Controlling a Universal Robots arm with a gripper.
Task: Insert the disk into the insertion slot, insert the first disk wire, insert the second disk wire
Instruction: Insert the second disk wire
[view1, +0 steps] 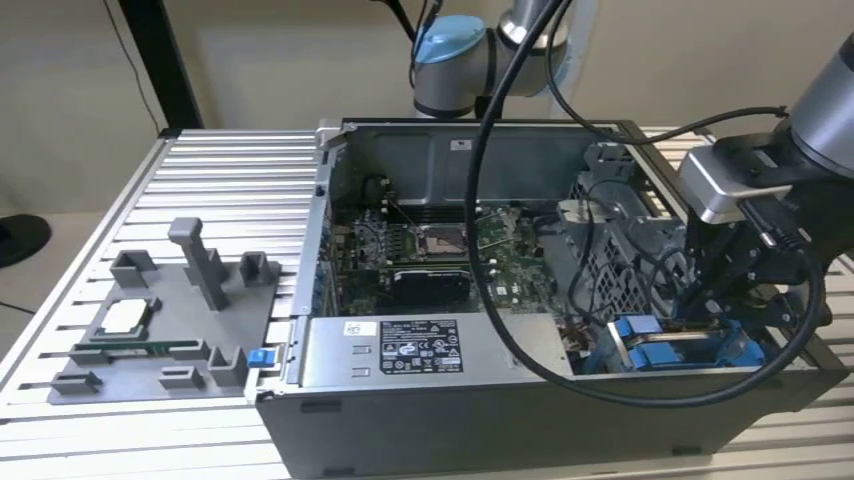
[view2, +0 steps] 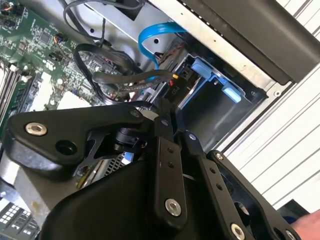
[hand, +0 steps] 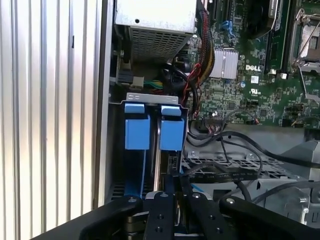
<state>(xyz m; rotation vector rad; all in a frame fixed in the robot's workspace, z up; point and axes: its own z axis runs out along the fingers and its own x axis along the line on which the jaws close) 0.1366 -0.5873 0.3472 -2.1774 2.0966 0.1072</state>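
1. My gripper (hand: 172, 187) hangs over the insertion slot (hand: 150, 130), fingers nearly together, seemingly pinching a dark wire connector.
2. The disk (view1: 681, 350) sits in the slot; wire step, needing square alignment.

This is a robotics lab or test workshop. An open computer case (view1: 534, 300) lies on a ribbed aluminium-profile table (view1: 214, 190), its green motherboard (view1: 441, 245) exposed well to one side of the gripper (view1: 727, 300). Farther off across the case, a grey moulded fixture tray (view1: 160, 330) holds loose parts. The arm's base joint (view1: 447, 60) rises behind the case against a plain beige wall (view1: 267, 50), with black cables (view1: 534, 200) draped over the case.
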